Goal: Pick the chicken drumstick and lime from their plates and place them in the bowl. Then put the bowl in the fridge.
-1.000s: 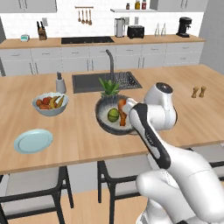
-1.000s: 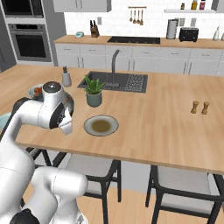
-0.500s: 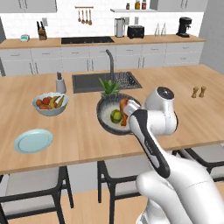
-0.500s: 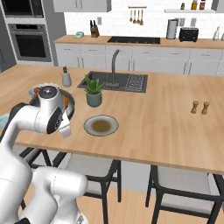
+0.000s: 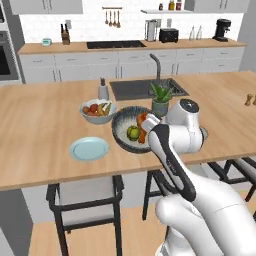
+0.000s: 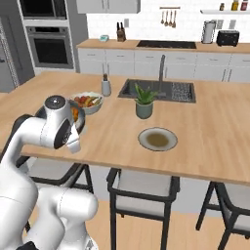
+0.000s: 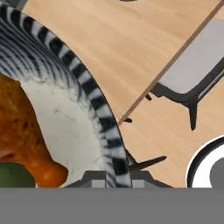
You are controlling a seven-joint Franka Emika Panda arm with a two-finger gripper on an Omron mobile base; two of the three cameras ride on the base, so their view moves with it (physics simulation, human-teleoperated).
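Chicken drumstick (image 5: pixel 141 127) and lime (image 5: pixel 132 132) lie in the bowl (image 5: pixel 121 138); the pincer (image 7: pixel 114 177) clamps its near rim. Fridge trip remains.

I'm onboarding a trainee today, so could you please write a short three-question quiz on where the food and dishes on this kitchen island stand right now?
1. True or false: the lime lies in the dark bowl.
2. What lies beside it in that bowl? A) a banana B) the chicken drumstick C) nothing
3. Fill in: the light blue plate holds ____.

Key: 1 true. 2 B. 3 nothing.
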